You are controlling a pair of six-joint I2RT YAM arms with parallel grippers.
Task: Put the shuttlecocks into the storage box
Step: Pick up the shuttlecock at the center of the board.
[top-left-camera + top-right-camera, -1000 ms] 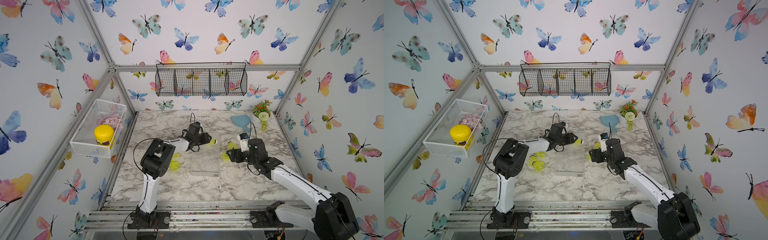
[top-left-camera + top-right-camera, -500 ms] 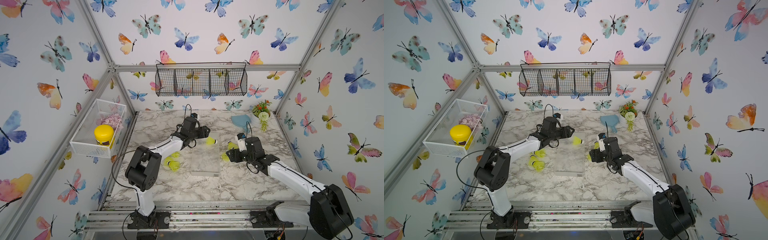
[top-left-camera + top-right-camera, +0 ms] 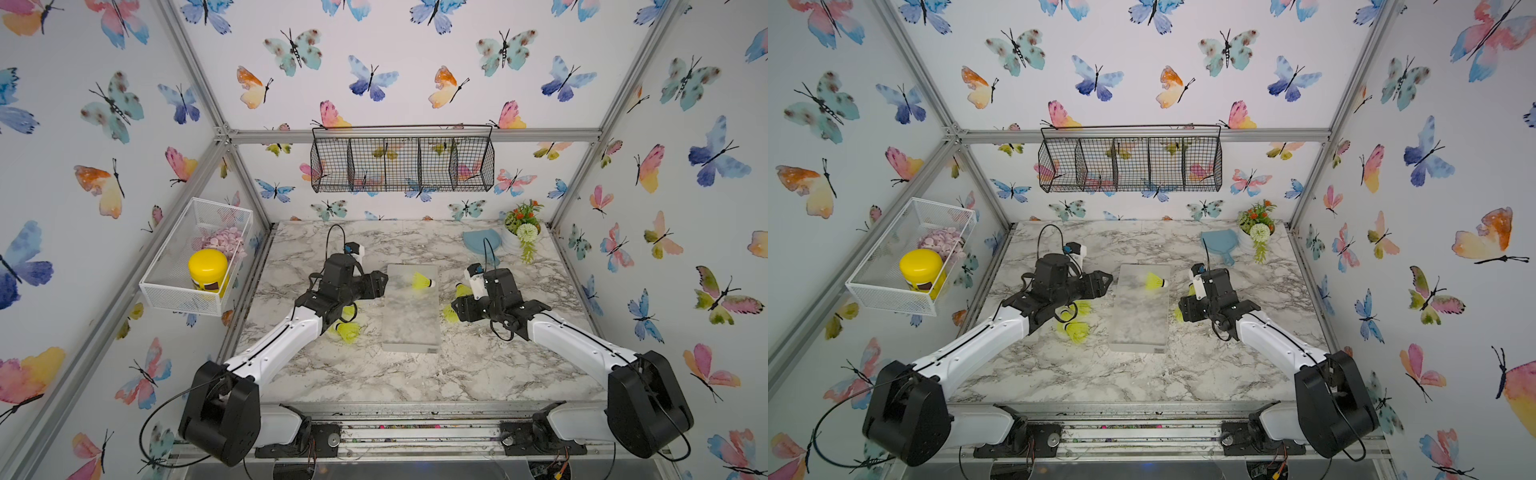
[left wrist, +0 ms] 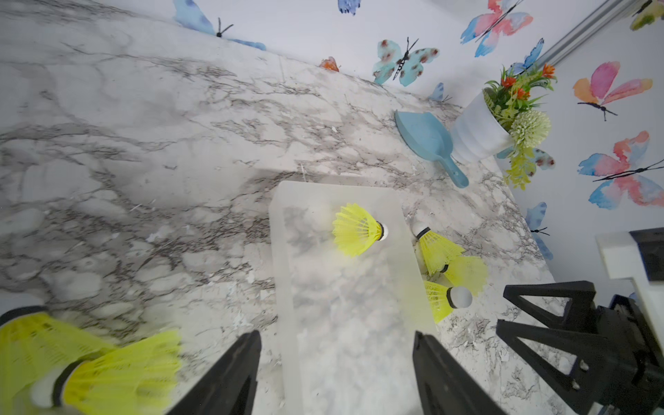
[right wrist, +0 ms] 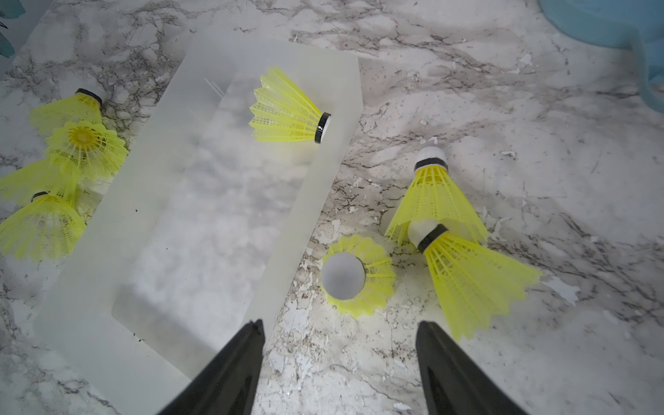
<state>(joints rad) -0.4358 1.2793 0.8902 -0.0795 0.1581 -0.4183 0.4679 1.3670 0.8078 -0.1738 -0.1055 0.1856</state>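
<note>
The storage box [image 3: 409, 320] lay flat on the marble table [image 3: 353, 374], between the two arms. One shuttlecock [image 3: 423, 281] lay on its side inside the box, at the end away from the arm bases, with its white tip toward the right arm's side. The left gripper [image 4: 336, 334] hung at the long edge of the box, its fingers spread and holding nothing. The right gripper [image 5: 339, 323] hung just beside the box, also spread and empty, above three shuttlecocks [image 5: 433, 194] on the table. More shuttlecocks [image 5: 61, 161] lay clustered just beside the box's opposite long edge, near the left arm.
</note>
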